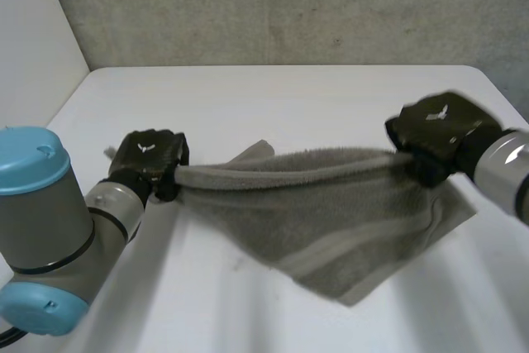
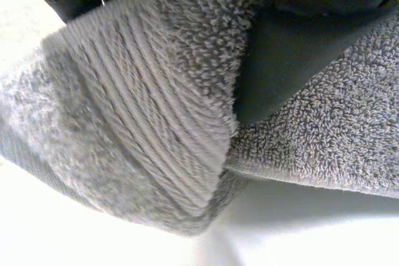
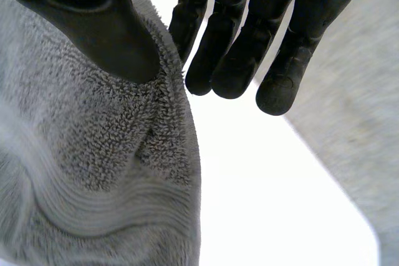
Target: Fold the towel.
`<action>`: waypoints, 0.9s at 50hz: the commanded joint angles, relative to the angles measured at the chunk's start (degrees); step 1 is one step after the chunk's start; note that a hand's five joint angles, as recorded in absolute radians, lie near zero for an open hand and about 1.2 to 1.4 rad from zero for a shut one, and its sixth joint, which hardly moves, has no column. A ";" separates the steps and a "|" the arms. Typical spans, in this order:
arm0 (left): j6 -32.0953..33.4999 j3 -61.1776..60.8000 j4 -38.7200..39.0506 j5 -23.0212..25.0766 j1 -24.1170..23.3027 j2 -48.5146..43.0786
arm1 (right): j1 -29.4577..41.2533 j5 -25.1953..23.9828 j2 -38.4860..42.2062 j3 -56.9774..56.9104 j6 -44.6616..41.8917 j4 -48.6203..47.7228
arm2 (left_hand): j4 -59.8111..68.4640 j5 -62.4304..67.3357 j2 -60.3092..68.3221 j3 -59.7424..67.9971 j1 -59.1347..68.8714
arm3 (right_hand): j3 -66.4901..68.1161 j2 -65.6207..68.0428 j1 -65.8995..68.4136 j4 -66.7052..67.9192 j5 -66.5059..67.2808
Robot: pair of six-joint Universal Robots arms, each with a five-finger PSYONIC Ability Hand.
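The head view gives the whole layout. The grey towel (image 1: 331, 221) is strung by its upper edge between the left hand (image 1: 150, 157) and the right hand (image 1: 436, 128). That edge is bunched into a taut roll above the white table (image 1: 273, 97), while the rest of the cloth slopes down and lies on the table, one corner pointing toward the robot. A paler ribbed band (image 1: 355, 245) runs across the lower part.

The wrist views add what the backs of the hands hide from above. In the left wrist view the left thumb (image 2: 293, 60) is pressed into the pile, with the cloth folded thick under the palm, so the left hand is clamped on its end of the towel's edge. In the right wrist view the right thumb (image 3: 93, 23) sits on the cloth at its border. The fingers (image 3: 234, 60) hang nearly straight and close together just beside that border. The nearest finger seems to meet the cloth opposite the thumb, a narrow pinch on the towel's other end, though the contact itself is hidden. Bare table shows between the border and the other fingers.

The left arm (image 1: 50, 229) stands at the table's near-left corner, and a rough grey wall (image 1: 289, 6) rises behind its far edge
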 commanded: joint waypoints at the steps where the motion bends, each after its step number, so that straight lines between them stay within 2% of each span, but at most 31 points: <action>1: 3.82 0.58 -2.51 6.19 0.12 -5.64 | 0.48 -0.19 9.51 -1.70 -2.20 0.20 | 10.30 11.59 10.37 10.34 12.45 | 3.18 3.50 4.54 3.43 4.21; 3: 4.17 2.50 -3.30 7.69 0.12 -7.05 | 1.18 -0.19 14.24 -5.54 -3.25 0.12 | 10.30 11.59 10.37 10.34 12.45 | 3.18 3.50 4.54 3.43 4.21; 6: 4.52 8.81 -4.27 9.71 0.12 -9.77 | 2.06 -0.01 16.81 -8.73 -3.25 -0.15 | 10.30 11.59 10.37 10.34 12.45 | 3.18 3.50 4.54 3.43 4.21; 7: 4.52 8.85 -4.27 9.72 0.12 -9.79 | 3.10 0.42 19.42 -13.08 -3.08 -0.41 | 10.30 11.59 10.37 10.34 12.45 | 3.18 3.50 4.54 3.43 4.21; 8: 4.61 13.11 -4.45 10.07 0.12 -10.83 | 3.99 0.60 21.88 -18.43 -2.73 -0.50 | 10.30 11.59 10.37 10.34 12.45 | 3.18 3.50 4.54 3.43 4.21; 9: 4.52 18.03 -4.80 9.99 0.12 -11.54 | 3.99 0.60 21.91 -18.49 -2.73 -0.50 | 10.30 11.59 10.37 10.34 12.45 | 3.18 3.50 4.54 3.43 4.21; 10: 4.52 18.07 -4.80 9.99 0.12 -11.54 | 4.52 1.04 24.26 -24.66 -1.94 -0.67 | 10.30 11.59 10.37 10.34 12.45 | 3.18 3.50 4.54 3.43 4.21; 11: 4.43 24.43 -5.41 9.90 0.12 -11.89 | 4.78 1.56 26.63 -31.86 -0.98 -1.28 | 10.30 11.59 10.37 10.34 12.45 | 3.18 3.50 4.54 3.43 4.21; 12: 4.26 29.89 -5.59 9.64 0.12 -11.98 | 4.79 1.57 26.65 -31.93 -0.97 -1.29 | 10.30 11.59 10.37 10.34 12.45 | 3.18 3.50 4.54 3.43 4.21; 13: 4.26 29.94 -5.59 9.64 0.12 -11.98 | 4.87 2.61 28.57 -39.07 0.68 -2.51 | 10.30 11.59 10.37 10.34 12.45 | 3.18 3.50 4.54 3.43 4.21; 14: 4.08 35.86 -5.50 9.37 0.12 -11.98 | 4.87 4.10 29.89 -45.84 2.88 -4.70 | 10.30 11.59 10.37 10.34 12.45 | 3.18 3.50 4.54 3.43 4.21; 17: 3.56 45.45 -4.89 9.20 0.47 -11.11 | 4.87 6.05 30.17 -51.18 5.62 -8.41 | 10.30 11.59 10.37 10.34 12.45 | 3.18 3.50 4.54 3.43 4.21; 19: 2.86 48.63 -3.58 8.59 1.17 -10.67 | 4.26 10.16 28.60 -54.96 11.48 -16.80 | 10.30 11.59 10.37 10.34 12.45 | 3.18 3.50 4.54 3.43 4.21; 21: 1.45 50.15 -1.99 7.79 2.05 -9.87 | 4.17 11.31 27.11 -54.53 13.60 -20.07 | 10.30 11.59 10.37 10.34 12.45 | 3.18 3.50 4.54 3.43 4.21; 23: -3.62 49.55 -0.59 6.91 2.84 -8.30 | 4.17 11.06 25.60 -53.12 14.68 -20.71 | 10.30 11.59 10.37 10.34 12.45 | 3.18 3.50 4.54 3.43 4.21; 26: -6.46 47.96 -0.58 7.00 3.02 -8.29 | 4.26 8.09 24.55 -48.22 14.15 -17.22 | 10.30 11.59 10.37 10.34 12.45 | 3.18 3.50 4.54 3.43 4.21; 27: -8.81 45.52 -0.67 7.00 3.02 -8.29 | 4.87 5.81 24.37 -45.06 13.45 -14.59 | 10.30 11.59 10.37 10.34 12.45 | 3.18 3.50 4.54 3.43 4.21; 28: -10.14 42.19 -0.32 7.17 3.02 -8.47 | 4.87 5.79 24.37 -45.03 13.44 -14.56 | 10.30 11.59 10.37 10.34 12.45 | 3.18 3.50 4.54 3.43 4.21; 30: -10.76 38.50 0.03 7.44 3.02 -8.73 | 5.22 1.68 24.37 -37.60 11.78 -10.89 | 10.30 11.59 10.37 10.34 12.45 | 3.18 3.50 4.54 3.43 4.21; 33: -10.25 31.29 0.47 7.61 3.11 -10.04 | 5.93 0.34 24.37 -33.69 10.72 -9.99 | 10.30 11.59 10.37 10.34 12.45 | 3.18 3.50 4.54 3.43 4.21; 35: -9.90 28.47 0.91 7.61 3.11 -11.44 | 6.89 -1.76 24.72 -26.52 7.57 -10.60 | 10.30 11.59 10.37 10.34 12.45 | 3.18 3.50 4.54 3.43 4.21; 41: -9.54 19.59 3.11 7.61 3.46 -16.72 | 7.07 -1.42 28.92 -16.83 2.03 -14.03 | 10.30 11.59 10.37 10.34 12.45 | 3.18 3.50 4.54 3.43 4.21; 45: -9.28 16.14 3.11 7.70 3.46 -18.05 | 7.07 -0.89 30.95 -14.19 1.32 -13.95 | 6.12 7.41 6.18 6.16 8.27 | 3.18 3.50 4.54 3.43 4.21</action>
